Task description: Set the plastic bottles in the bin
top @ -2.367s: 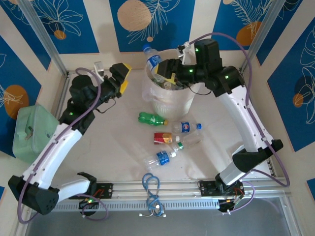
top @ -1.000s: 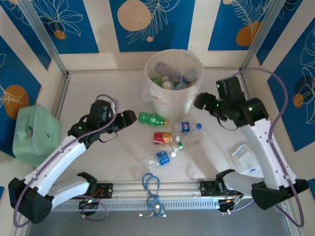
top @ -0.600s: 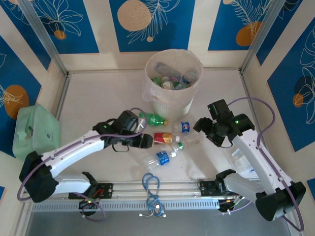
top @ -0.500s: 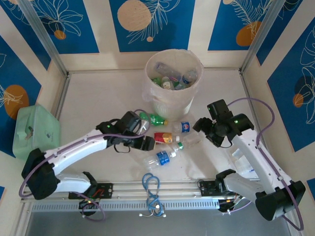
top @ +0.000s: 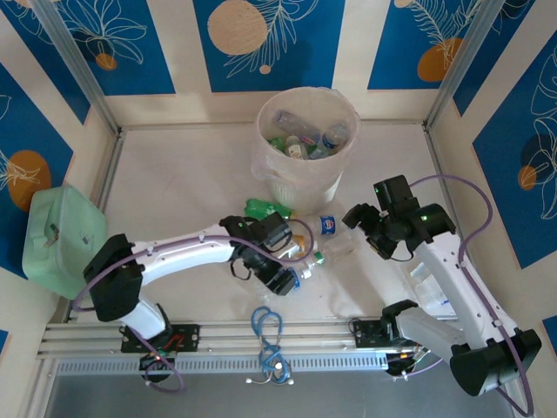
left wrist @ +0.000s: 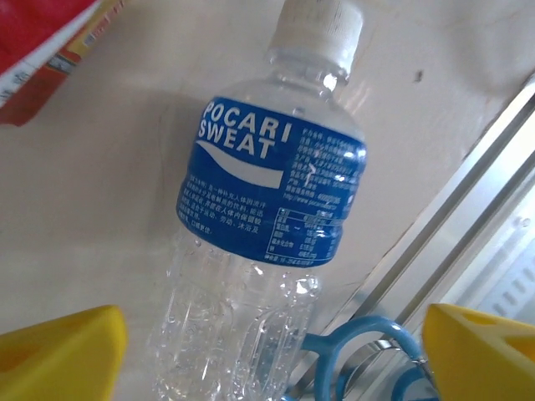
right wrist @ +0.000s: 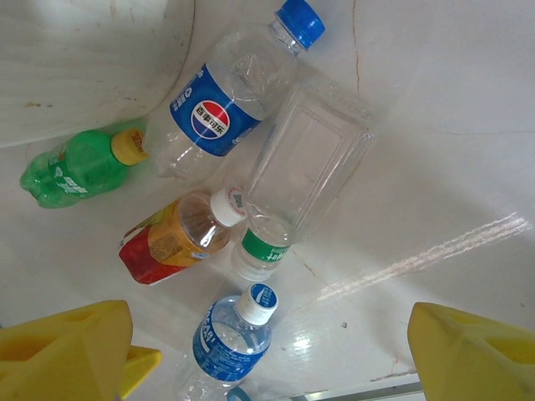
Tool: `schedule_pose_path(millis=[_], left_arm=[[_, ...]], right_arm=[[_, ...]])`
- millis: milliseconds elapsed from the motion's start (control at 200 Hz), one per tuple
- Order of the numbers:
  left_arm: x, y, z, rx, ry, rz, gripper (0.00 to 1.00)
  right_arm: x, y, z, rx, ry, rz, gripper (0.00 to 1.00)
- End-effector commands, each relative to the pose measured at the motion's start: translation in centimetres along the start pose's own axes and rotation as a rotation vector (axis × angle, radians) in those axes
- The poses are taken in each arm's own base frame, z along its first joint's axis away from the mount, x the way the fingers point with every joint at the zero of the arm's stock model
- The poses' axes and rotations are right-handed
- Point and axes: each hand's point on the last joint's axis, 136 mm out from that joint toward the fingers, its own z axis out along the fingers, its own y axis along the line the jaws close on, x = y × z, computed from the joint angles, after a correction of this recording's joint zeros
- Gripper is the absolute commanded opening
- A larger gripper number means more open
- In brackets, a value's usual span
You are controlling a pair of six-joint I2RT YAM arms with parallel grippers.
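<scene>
The left hand (left wrist: pixel 267 359) stands wide. Its yellow pads (left wrist: pixel 58 355) flank, without touching, a clear ribbed Pocari bottle (left wrist: pixel 272 192) with a glossy blue label and a white cap. It lies on the pale bench (left wrist: pixel 84 167) by a blue cable loop (left wrist: pixel 359 334). The right hand (right wrist: pixel 267 351) is wide too, holding nothing, above a round Pepsi bottle (right wrist: pixel 213 117), a square clear bottle (right wrist: pixel 305 167), a green bottle (right wrist: pixel 75 167) and a red-labelled bottle (right wrist: pixel 163 242). The round, bag-lined bin (top: pixel 305 187) holds more bottles (top: pixel 305 139).
</scene>
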Motion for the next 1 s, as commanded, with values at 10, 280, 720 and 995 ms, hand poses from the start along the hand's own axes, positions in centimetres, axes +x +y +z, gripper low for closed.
schedule_pose_path(millis=[10, 280, 720, 995], left_arm=[[1.0, 0.2, 0.3, -0.039, 0.062, 0.077, 0.96], [2.6, 0.9, 2.6, -0.075, 0.142, 0.099, 0.95], [2.8, 1.3, 4.3, -0.083, 0.189, 0.108, 0.80], [2.6, 1.5, 4.2, -0.095, 0.182, 0.113, 0.61]], right_arm=[[0.4, -0.1, -0.3, -0.017, 0.019, 0.025, 0.87], [0.2, -0.3, -0.4, -0.038, 0.025, 0.053, 0.88], [-0.3, -0.2, -1.4, -0.068, 0.012, 0.074, 0.86], [-0.6, -0.5, -2.0, -0.075, -0.004, 0.083, 0.84]])
